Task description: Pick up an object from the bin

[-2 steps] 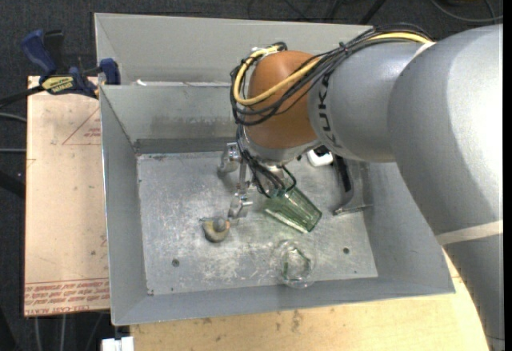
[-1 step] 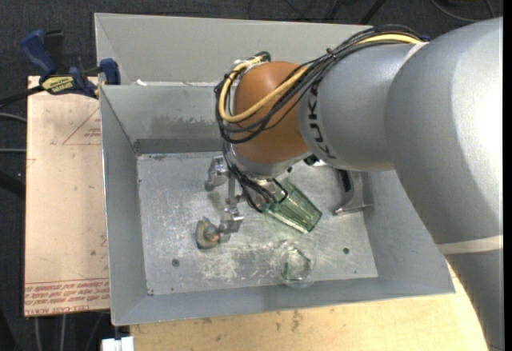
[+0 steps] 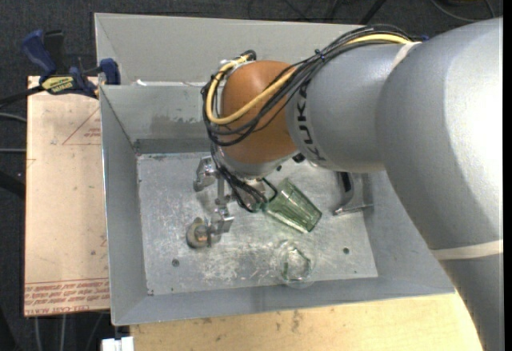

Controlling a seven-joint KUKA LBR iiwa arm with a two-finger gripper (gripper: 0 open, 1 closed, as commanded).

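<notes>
Looking down into the grey metal bin (image 3: 122, 205), you find the gripper (image 3: 214, 221) low over the floor. A small round dull-metal piece (image 3: 198, 236) lies just beside its tip, toward the lower left. You cannot tell whether the gripper is parted or clenched.

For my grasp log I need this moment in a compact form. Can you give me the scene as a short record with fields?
container: grey metal bin, scuffed floor
gripper: down near the floor, left of centre
nearest thing: small round grey-brown piece, right beside the gripper
other things: greenish clear cup on its side mid-bin; crumpled clear piece near the lower wall; metal bracket at the right
grasp: cannot tell
</notes>
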